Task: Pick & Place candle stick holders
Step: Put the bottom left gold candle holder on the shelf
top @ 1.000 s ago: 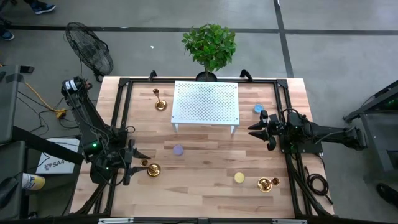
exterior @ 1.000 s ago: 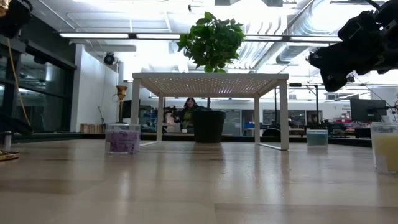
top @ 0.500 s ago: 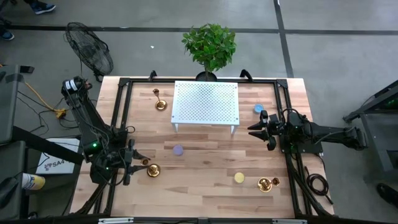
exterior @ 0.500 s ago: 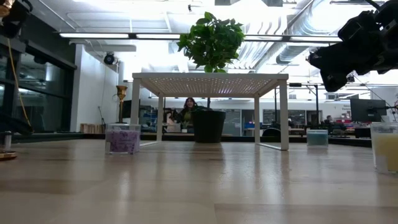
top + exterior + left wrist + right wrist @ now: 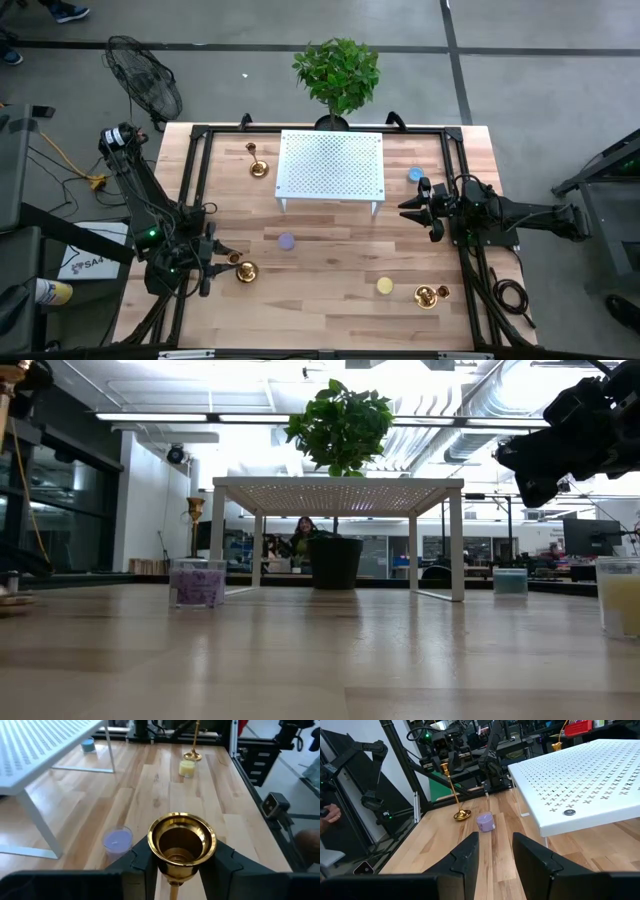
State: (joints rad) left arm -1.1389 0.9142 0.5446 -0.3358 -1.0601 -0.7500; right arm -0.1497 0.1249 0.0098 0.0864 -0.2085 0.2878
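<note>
Currently: left gripper (image 5: 182, 865) clamped on a candle stick holder (image 5: 183, 842), well left-front of the white perforated stand (image 5: 331, 165).
Purple candle (image 5: 287, 241) between them; holder's base, previously resting, now lifted; right gripper (image 5: 495, 851) parted, empty.

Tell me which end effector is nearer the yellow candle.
The right. The right end effector hovers just behind the yellow candle, near the white stand. The left end effector is across the table, closed on a candle stick holder.
</note>
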